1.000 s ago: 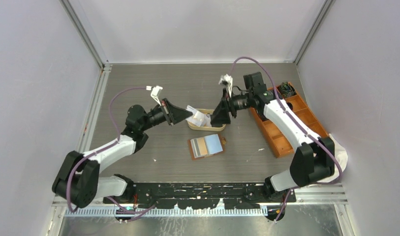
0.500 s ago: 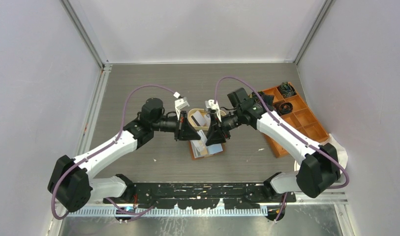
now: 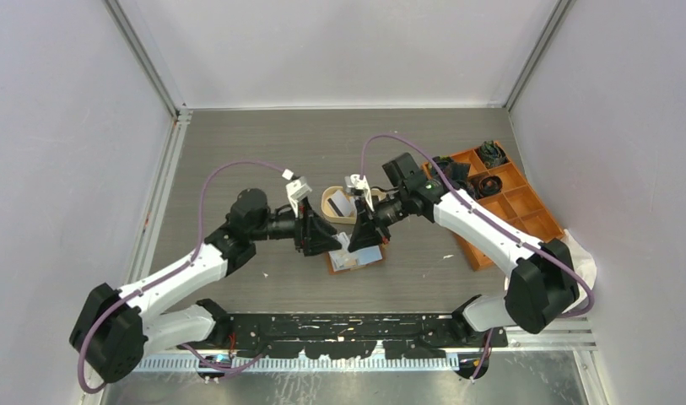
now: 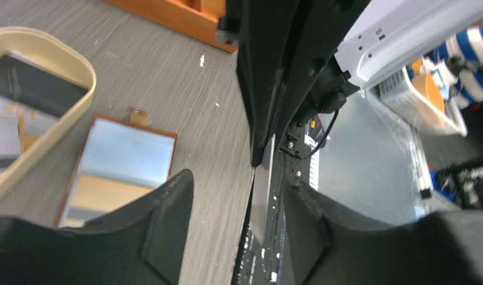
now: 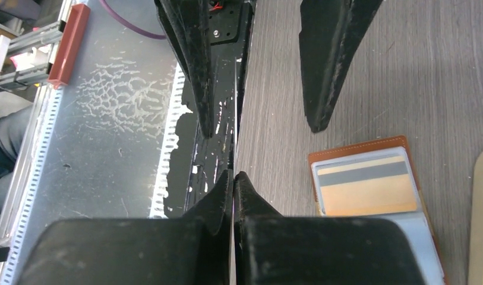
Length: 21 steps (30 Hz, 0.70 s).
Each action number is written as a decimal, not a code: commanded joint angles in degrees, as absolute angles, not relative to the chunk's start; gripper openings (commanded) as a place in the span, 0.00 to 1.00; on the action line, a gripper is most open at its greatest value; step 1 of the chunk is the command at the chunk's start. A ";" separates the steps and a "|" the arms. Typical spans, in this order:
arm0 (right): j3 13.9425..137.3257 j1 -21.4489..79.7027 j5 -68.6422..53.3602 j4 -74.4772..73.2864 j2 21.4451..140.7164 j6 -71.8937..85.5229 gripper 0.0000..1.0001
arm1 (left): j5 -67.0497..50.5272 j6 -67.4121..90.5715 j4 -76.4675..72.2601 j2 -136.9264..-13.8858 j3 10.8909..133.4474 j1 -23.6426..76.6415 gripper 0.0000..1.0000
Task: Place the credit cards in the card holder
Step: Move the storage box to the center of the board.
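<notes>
Plainly, the right pincer (image 5: 233, 176) is clenched on a credit card (image 4: 261, 199), seen edge-on from both wrists and visible in the overhead view. The left pincer (image 4: 239, 189) stands released around it, apparently not touching. Below, the brown card holder (image 5: 369, 184) lies open on the desk (image 5: 346, 71), with cards in its slots, near the cream tray (image 4: 78, 71).

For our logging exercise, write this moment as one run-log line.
left gripper: open | right gripper: shut on credit card | card holder: open, below grippers | tray: cards inside
</notes>
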<state>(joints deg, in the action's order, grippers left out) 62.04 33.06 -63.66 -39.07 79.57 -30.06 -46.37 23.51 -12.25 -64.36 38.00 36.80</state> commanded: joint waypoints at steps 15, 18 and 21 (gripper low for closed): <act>65.04 31.73 -68.76 -27.55 81.47 -7.76 0.01 | -19.87 47.20 -69.83 -56.59 8.89 36.83 0.70; 64.87 31.73 -68.91 -27.35 81.48 -7.64 0.01 | -20.79 48.61 -74.10 -60.02 9.92 36.90 0.58; 64.86 31.73 -68.94 -27.30 81.67 -7.60 0.01 | -23.95 50.03 -78.37 -64.15 11.36 36.87 0.19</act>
<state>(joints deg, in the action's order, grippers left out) 63.13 31.86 -66.63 -29.98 81.43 -9.69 -22.24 48.40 -66.70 -60.47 7.77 36.75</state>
